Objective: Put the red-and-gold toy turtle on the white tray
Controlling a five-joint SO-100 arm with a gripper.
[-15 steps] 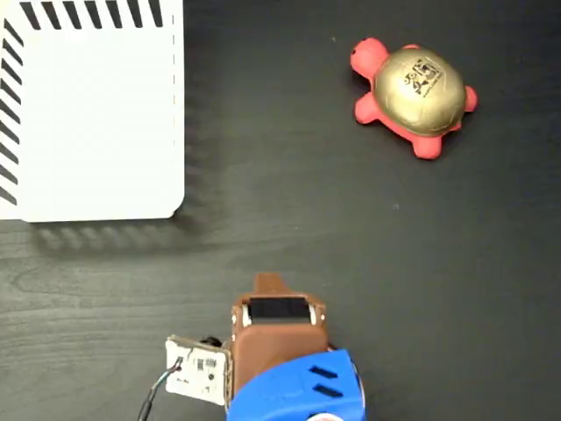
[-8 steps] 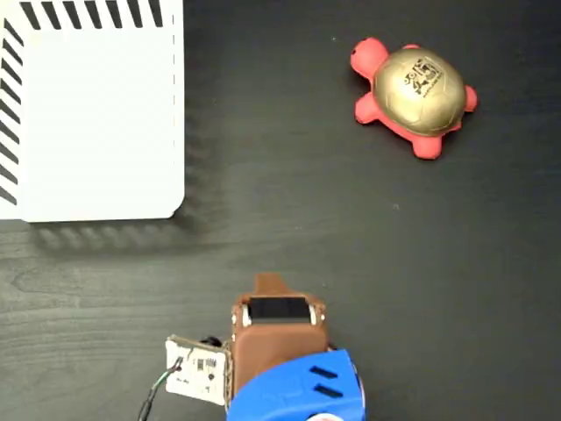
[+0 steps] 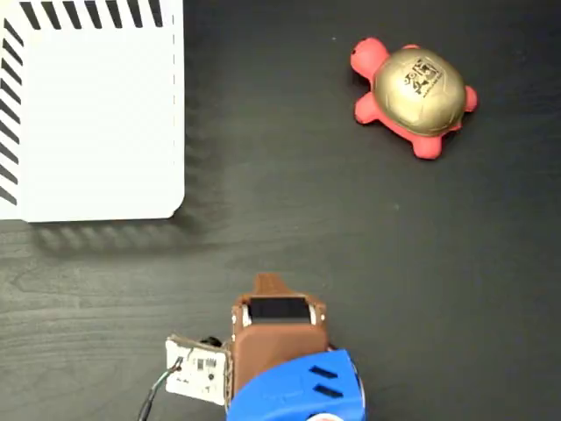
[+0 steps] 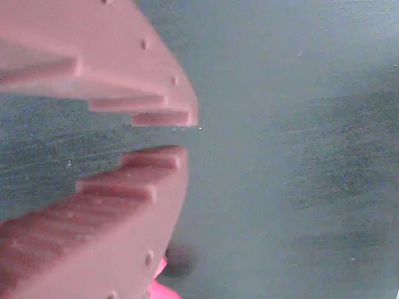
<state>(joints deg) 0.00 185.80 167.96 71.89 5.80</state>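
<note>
Looking down through the fixed view, I am seeing the red-and-gold toy turtle [image 3: 412, 95] lying shell-up on the dark table [image 3: 351, 246], well apart from the white tray [image 3: 96, 123], to the tray's right near the top of the picture. The arm [image 3: 280, 351], brown with a blue housing, is sitting at the bottom edge, below and between tray and turtle, touching neither. Through the wrist view, I am seeing the gripper [image 4: 181, 134] with its two ridged fingers [image 4: 112, 205] standing slightly parted, a narrow gap between the tips, pinching nothing, with bare table and a bit of the turtle behind them.
</note>
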